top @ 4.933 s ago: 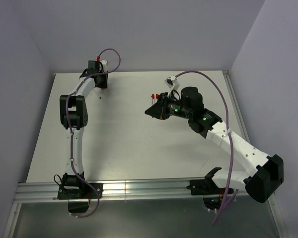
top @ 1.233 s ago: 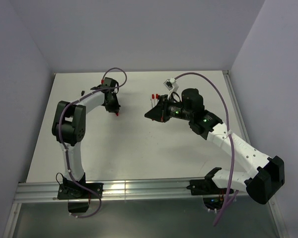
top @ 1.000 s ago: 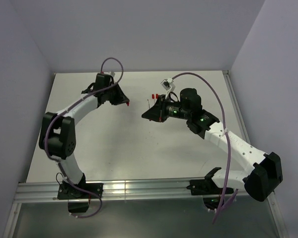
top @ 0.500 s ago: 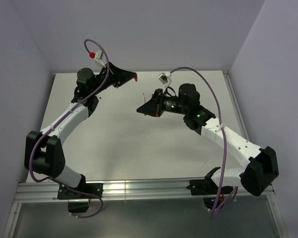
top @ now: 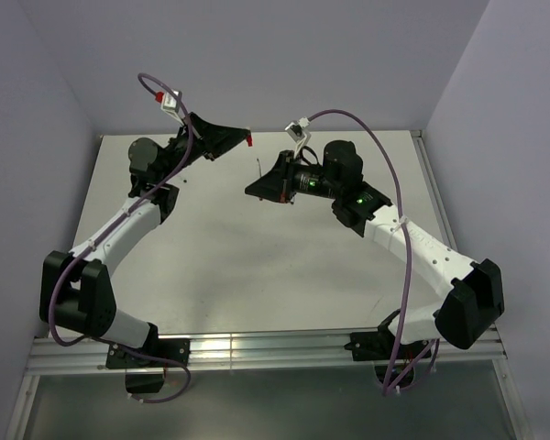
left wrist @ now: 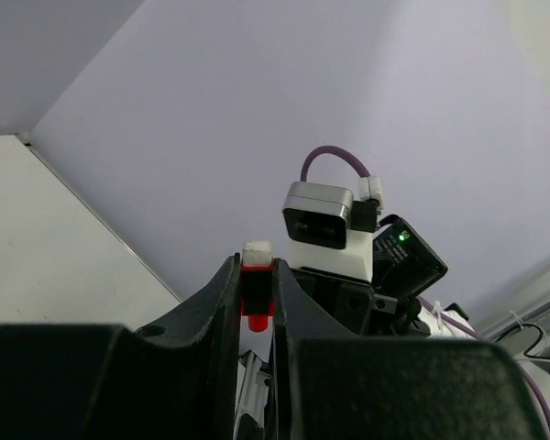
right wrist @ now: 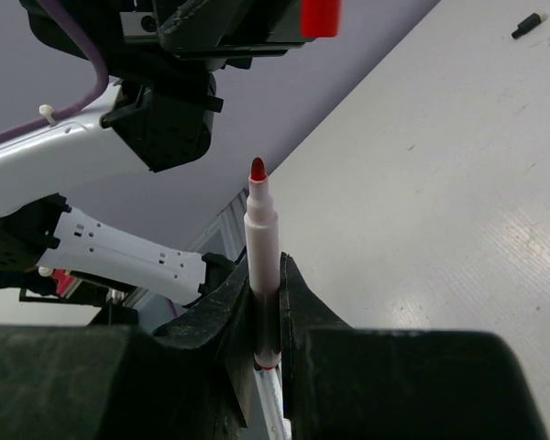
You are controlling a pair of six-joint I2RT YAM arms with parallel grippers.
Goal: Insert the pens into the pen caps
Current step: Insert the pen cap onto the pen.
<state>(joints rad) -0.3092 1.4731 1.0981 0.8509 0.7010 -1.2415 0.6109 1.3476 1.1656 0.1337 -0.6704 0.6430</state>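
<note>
Both arms hang above the far half of the table (top: 257, 275), close to the back wall at 12 o'clock. Between the two claws there is an open gap. The left arm stretches toward 1 o'clock, and the left gripper (left wrist: 255, 268) pinches a red cap (left wrist: 255, 298). The right arm bends toward 10 o'clock. The right gripper (right wrist: 265, 280) pinches a pen (right wrist: 261, 234) whose bare red tip points toward the cap without touching it. A black cap (right wrist: 530, 22) lies on the table.

1 cap (top: 248, 141) in left pincer (left wrist: 254, 266), left of pen (right wrist: 261, 234) in right pincer (right wrist: 266, 275), both above table (top: 257, 275)
</note>
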